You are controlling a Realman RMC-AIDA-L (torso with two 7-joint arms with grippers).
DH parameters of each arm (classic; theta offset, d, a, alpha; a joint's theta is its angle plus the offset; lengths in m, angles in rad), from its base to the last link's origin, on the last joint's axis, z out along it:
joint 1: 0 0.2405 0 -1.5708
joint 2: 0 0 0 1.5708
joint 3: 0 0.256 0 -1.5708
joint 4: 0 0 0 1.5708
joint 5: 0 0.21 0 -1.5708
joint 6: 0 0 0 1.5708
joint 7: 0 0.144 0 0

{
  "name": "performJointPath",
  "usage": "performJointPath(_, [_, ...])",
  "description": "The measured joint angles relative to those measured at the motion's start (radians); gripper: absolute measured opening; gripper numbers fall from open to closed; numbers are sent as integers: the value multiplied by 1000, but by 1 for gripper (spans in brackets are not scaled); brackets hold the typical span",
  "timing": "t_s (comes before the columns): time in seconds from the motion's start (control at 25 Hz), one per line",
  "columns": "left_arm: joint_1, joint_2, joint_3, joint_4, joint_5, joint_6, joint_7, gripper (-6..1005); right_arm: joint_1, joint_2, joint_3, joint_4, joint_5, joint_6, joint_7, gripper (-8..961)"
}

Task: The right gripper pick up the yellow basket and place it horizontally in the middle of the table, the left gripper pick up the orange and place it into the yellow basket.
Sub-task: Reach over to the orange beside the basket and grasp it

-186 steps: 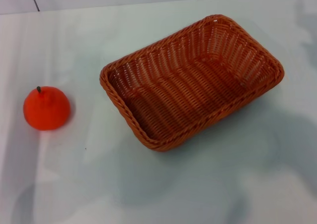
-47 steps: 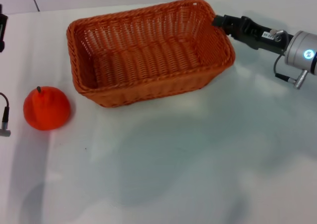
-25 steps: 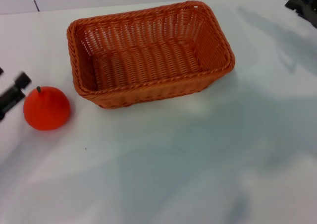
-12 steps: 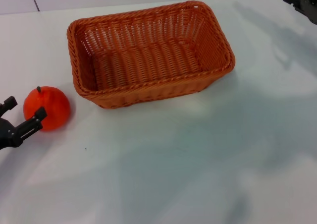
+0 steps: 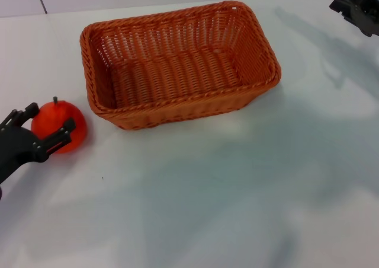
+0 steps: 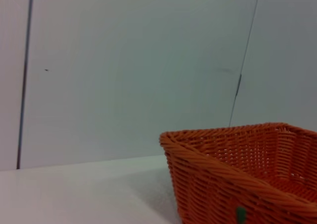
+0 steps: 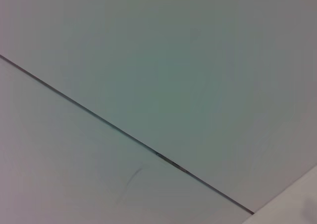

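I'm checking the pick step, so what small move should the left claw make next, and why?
Probably close on the orange: the left claw is open with its fingers straddling the fruit on the table, and the yellow basket already sits in place, empty.

The left gripper point(image 5: 46, 125) is an all-black unit with 2 chunky matte fingers point(image 5: 61, 139) whose edges are stepped and notched; small pale specks on the finger near the tip resemble fasteners, though this cannot be confirmed. The right gripper point(image 5: 354, 6) shows only as a black angular body with blocky, faceted contours at the frame edge. Neither wrist view shows any part of the robot.
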Motion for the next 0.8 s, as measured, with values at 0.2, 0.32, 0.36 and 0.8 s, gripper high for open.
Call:
performJointPath(0.2, [-28,0,-3,-24,-9,-61,21,891,-4,1,5,0,0,3,0,457])
performJointPath(0.32, [-34,-1,-3,-31,-19,-97,33,880,-5,2,7,2,0,6,0,457])
performJointPath(0.36, [-34,-1,-3,-33,-22,-107,35,877,-6,2,8,3,0,6,0,457])
performJointPath(0.8, [-29,-1,-2,-49,-92,-98,65,543,-8,-1,8,12,0,-1,-6,457])
